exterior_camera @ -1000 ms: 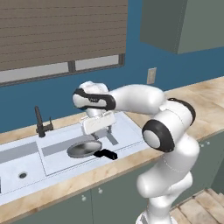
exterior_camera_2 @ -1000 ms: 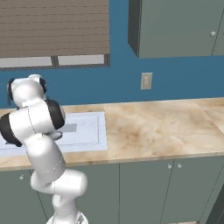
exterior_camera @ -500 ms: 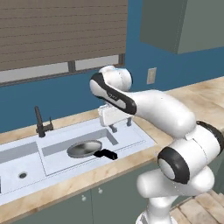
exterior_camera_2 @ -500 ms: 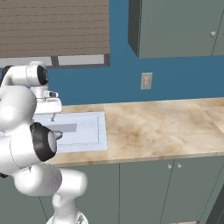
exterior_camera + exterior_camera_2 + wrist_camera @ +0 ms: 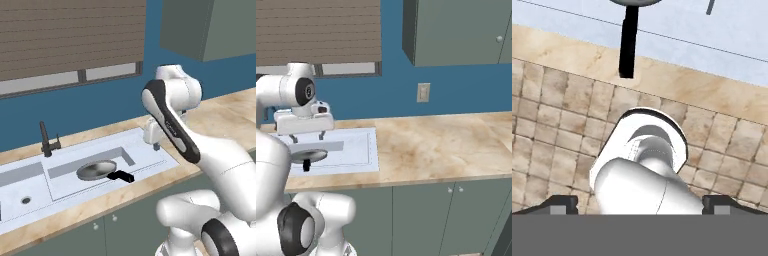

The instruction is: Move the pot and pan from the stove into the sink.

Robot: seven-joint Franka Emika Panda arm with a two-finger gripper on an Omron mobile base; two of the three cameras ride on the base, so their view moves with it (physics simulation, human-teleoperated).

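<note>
A shallow round shiny silver frying pan (image 5: 96, 170) with one thin black handle (image 5: 121, 176) is seen lying tilted but upright in the right-hand basin of the white rectangular double-basin sink (image 5: 150, 162). The handle is pointed toward the sink's front edge. A dark curved faucet (image 5: 46, 140) is mounted behind the basins.

marble counter (image 5: 446, 145), white sink (image 5: 145, 150) set in, pan (image 5: 96, 170) inside

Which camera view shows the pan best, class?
The left base view: the whole pan lies in the sink, handle included. The right base view shows it partly hidden by the arm; the hand view shows mostly its black handle.
</note>
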